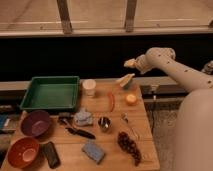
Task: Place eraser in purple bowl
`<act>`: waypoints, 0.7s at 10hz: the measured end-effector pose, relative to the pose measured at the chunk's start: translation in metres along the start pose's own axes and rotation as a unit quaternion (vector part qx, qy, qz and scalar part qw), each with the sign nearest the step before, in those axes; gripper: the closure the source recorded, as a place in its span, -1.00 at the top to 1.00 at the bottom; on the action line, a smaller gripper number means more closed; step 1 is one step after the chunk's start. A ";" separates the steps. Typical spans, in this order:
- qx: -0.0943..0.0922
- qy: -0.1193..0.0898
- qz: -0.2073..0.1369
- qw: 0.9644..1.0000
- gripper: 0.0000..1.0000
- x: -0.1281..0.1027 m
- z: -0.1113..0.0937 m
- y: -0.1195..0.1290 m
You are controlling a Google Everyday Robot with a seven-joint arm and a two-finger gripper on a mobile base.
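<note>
Wooden tabletop (148, 120): eraser (50, 154) lies untouched near purple bowl (34, 125), on its camera side; gripper (127, 71) hovers spread, empty, well apart from that bowl, probably staged pre-reach.

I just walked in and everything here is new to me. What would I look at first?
The big white robot arm on the right, its gripper open and empty above the table's far edge. Then the bright green tray at the back left. Near the front left sit the purple bowl, a red-orange bowl and the dark eraser beside it.
</note>
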 end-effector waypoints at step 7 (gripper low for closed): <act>-0.022 0.033 -0.071 0.997 0.39 -0.002 -0.016 0.046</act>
